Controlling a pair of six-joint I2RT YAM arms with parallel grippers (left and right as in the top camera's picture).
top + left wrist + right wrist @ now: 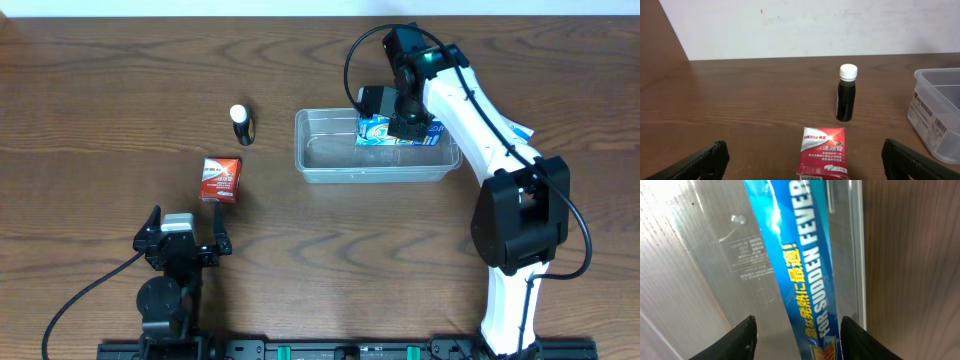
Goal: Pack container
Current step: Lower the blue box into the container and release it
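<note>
Here we are over the brown wooden table [90, 90], and the clear, shallow rectangular plastic container [330, 162] sits in the far middle of it, long side toward us. At its right end lies a blue cardboard box [374, 130] with yellow and white print, inside the walls. The right gripper [799, 329] hangs right over that box. From the right wrist view we see one black finger [742, 337] on each side of it, with a plain gap on one side, so the jaws are spread and not pinching the box. Through the container's see-through floor [725, 250] we make out the wood grain.

Over on the near left, the left gripper [185, 228] hangs above the table with its jaws spread wide, nothing between them. Just beyond it lies a small red cardboard box [822, 152], flat on the wood. Farther back stands a small dark bottle with a white cap [847, 99], upright, well apart from the container's left wall [935, 117].
</note>
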